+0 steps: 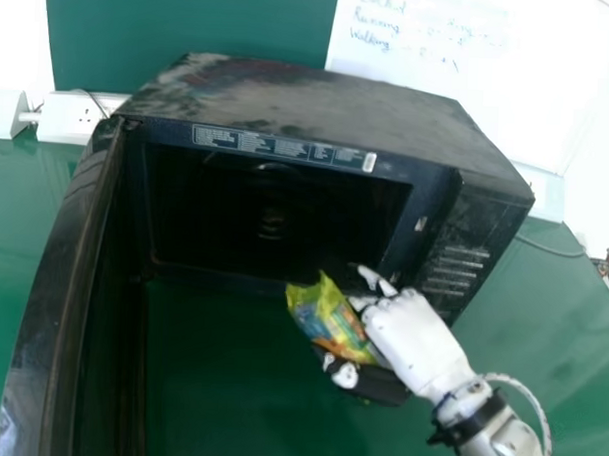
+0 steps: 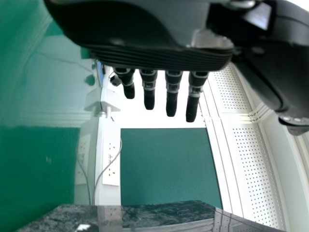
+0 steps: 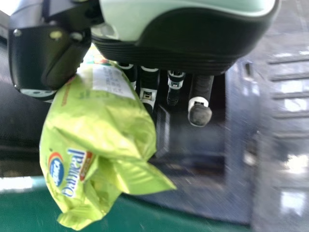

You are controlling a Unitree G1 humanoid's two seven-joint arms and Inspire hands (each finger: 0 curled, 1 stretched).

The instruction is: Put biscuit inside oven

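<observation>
Right hand [image 1: 411,337], foremost in the right wrist view, is partly closed, with the biscuit packet [image 1: 327,314] held at the thumb. Packet located outside the oven [image 1: 319,98], near the lower right of its opening. Head view adds the oven door [image 1: 56,309], swung wide; left wrist view records the left hand [image 2: 145,55], fingers extended and empty, and a socket strip [image 2: 111,159]. Right wrist view details the packet: glossy yellow-green wrapper, creased, end flared (blue and red printing noted).

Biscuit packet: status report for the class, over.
Right hand gripping packet, just outside oven. Left hand open, fingers straight. Oven door open, seemingly out of the packet's way.
</observation>
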